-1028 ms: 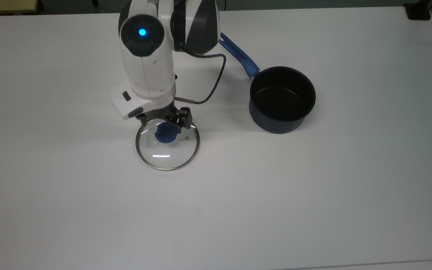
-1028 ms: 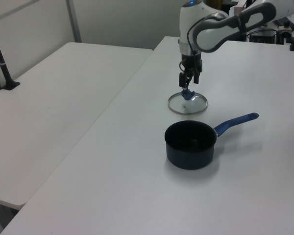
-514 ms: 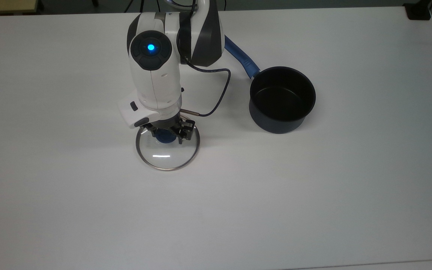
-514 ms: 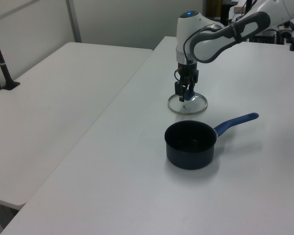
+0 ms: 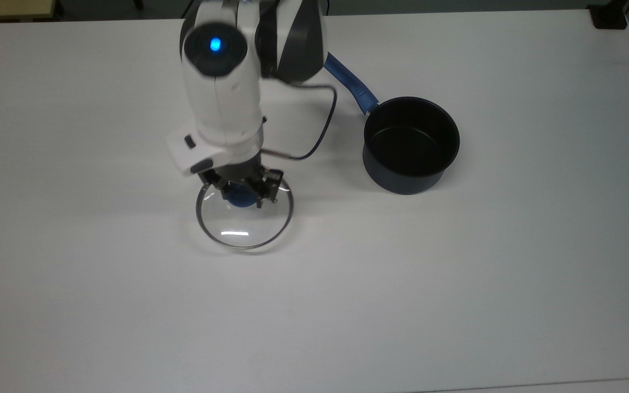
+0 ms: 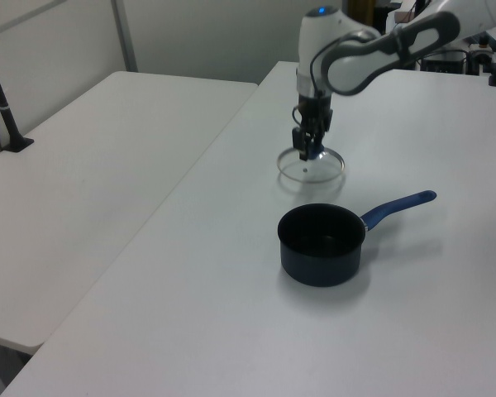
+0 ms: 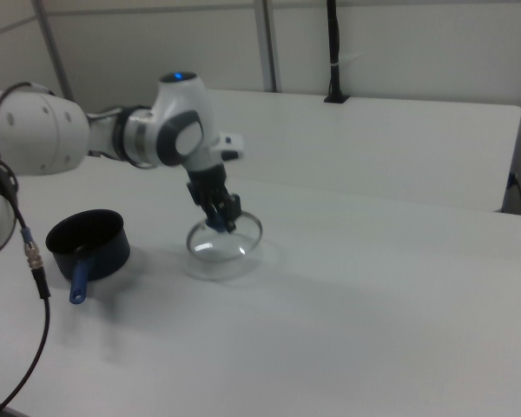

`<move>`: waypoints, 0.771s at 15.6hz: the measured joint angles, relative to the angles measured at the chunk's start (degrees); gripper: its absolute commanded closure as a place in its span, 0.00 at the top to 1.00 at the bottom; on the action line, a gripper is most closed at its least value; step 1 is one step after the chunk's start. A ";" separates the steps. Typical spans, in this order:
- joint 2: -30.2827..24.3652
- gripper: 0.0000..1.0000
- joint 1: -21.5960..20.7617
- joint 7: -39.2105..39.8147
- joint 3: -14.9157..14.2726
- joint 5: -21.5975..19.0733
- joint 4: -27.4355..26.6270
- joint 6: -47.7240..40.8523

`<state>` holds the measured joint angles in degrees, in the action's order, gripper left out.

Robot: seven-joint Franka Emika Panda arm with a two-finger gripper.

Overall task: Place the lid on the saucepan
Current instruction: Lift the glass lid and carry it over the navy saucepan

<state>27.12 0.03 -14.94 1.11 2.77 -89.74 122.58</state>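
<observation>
While the pincer [image 5: 242, 191] is closed on the blue knob [image 5: 239, 196] at the centre of the lid [image 5: 244, 214], the lid hangs just clear of the white tabletop [image 5: 456, 284]; the left view shows its faint shadow below the steel rim, and the right view shows the rim tilted slightly, its far edge higher than its near edge. The step in hand is judged to be the lift and carry toward the saucepan [image 5: 411, 143]. To do it well, raise the lid until its rim clears the saucepan's upper edge with margin before any sideways travel, since the pan wall stands well above the tabletop. Keep the wrist vertical so the glass does not swing on the knob, and move slowly, because a round knob held by two fingers can pivot. Travel toward the top view's right, centre the knob over the black interior, then lower until the steel rim seats evenly all round. Release only once the lid sits level. The long blue handle [image 5: 348, 81] points toward the top view's upper left, under the arm's elbow, so the approach path should stay clear of it. Relative to the pincer, the saucepan stands well apart to the top view's right and slightly farther up the picture; in the left view it sits nearer the camera than the lid.
</observation>
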 measured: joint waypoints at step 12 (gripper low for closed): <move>-7.01 0.27 -6.20 -9.57 14.66 -0.01 1.25 -6.64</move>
<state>20.10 -6.17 -24.51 15.77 2.76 -88.48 115.95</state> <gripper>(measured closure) 0.401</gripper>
